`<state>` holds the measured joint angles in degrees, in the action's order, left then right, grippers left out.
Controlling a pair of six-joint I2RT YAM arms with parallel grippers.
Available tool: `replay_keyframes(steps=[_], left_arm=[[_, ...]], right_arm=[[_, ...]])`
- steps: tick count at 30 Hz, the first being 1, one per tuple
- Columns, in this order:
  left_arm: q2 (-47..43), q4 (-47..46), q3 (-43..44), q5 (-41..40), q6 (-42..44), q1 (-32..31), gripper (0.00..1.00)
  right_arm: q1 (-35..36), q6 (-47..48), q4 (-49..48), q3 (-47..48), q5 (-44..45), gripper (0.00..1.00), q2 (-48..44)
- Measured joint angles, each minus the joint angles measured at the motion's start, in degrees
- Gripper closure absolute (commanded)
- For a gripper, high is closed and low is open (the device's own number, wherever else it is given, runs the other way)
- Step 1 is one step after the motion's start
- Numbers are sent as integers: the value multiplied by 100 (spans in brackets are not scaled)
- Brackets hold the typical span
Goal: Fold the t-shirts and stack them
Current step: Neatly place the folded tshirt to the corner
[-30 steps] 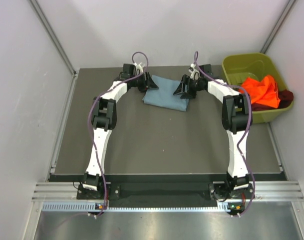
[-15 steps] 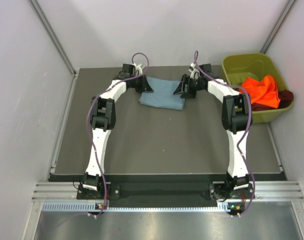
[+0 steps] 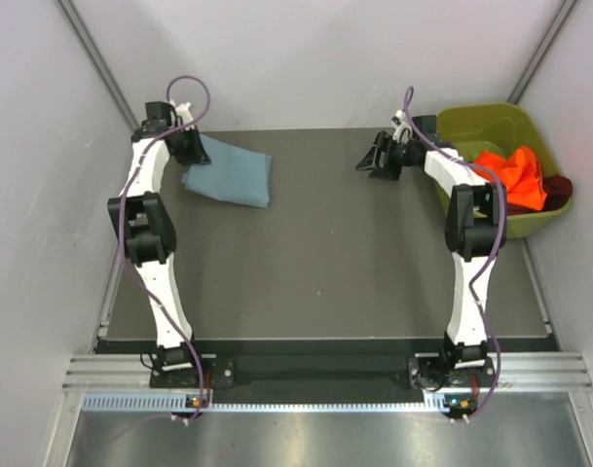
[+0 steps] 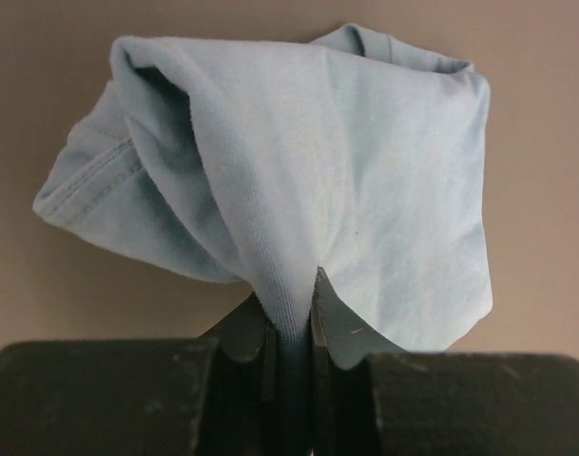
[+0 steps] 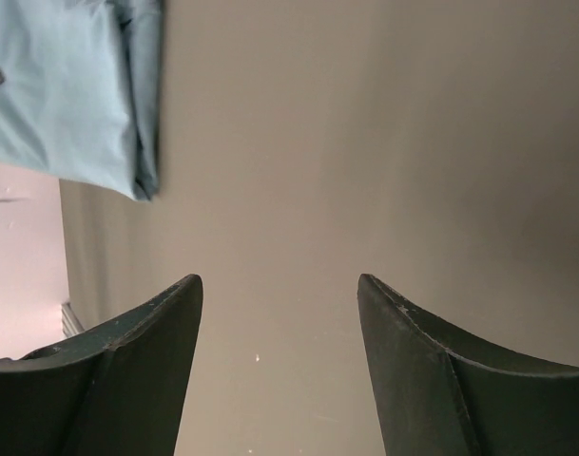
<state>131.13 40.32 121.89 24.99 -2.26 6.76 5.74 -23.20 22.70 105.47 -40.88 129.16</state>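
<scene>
The olive bin held the orange shirt and the maroon shirt; left jaws pinched the blue-grey shirt, right jaws stood wide, empty.

Dark grey table; behind and at both sides of it, plain pale walls; before it, metal rail.

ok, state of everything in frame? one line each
left gripper: shut on blue-grey t-shirt
right gripper: open, empty
blue-grey t-shirt: folded, far left on table, edge pinched
orange t-shirt: crumpled in bin
maroon t-shirt: crumpled in bin, partly under orange t-shirt
bin: upright, holding both
</scene>
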Motion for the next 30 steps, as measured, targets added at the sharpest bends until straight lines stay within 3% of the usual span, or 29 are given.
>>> replay_keyframes(steps=[17, 23, 30], left_arm=[[-181, 328, 15, -2564, 1307, 791, 100], [151, 76, 133, -3405, 1635, 977, 100], [673, -216, 457, -3825, 1917, 909, 100]], right_arm=[[-116, -190, -111, -22, -216, 34, -68], [-234, -208, -208, -184, -278, 34, -181], [-302, -236, -278, -275, -275, 34, -205]])
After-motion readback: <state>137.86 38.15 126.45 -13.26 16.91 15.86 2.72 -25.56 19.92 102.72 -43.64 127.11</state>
